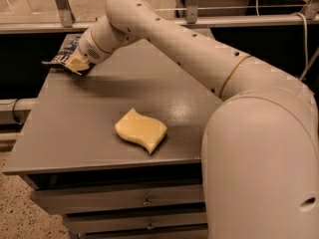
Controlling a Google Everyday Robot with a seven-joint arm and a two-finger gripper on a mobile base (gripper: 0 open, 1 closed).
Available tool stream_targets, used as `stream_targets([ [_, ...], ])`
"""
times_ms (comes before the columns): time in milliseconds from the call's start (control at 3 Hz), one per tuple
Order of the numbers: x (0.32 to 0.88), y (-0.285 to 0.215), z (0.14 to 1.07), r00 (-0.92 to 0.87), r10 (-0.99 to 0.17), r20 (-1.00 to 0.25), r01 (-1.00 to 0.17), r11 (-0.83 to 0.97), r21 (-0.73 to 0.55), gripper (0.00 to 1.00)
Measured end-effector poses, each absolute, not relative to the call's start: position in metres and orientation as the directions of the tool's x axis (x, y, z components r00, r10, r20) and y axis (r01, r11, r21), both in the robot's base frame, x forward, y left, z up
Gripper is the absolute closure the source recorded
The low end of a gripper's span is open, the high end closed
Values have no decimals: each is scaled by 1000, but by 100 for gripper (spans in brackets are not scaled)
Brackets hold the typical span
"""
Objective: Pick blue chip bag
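The gripper (76, 64) sits at the table's (75, 128) far left corner, pressed against the blue chip bag (64, 54); whether it grips the bag cannot be told. The bag is partly hidden behind it, and its long axis seems to run from the far edge toward the left edge. A yellow sponge (141, 130) lies well apart, near the front.

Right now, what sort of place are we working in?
Probably a lab or workshop: grey drawer cabinet as worktable, metal rail behind it, speckled floor. The claw is at the blue chip bag on its far left corner.
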State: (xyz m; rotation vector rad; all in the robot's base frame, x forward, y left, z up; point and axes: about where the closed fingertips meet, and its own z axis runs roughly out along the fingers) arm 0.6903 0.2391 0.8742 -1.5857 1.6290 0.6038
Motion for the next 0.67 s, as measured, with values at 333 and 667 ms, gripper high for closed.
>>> stream_targets([
  [333,689,228,901,87,-607,-790,-970,130,-207,85],
  [667,686,224,918,103,-605,-789,-961,145,-237,62],
])
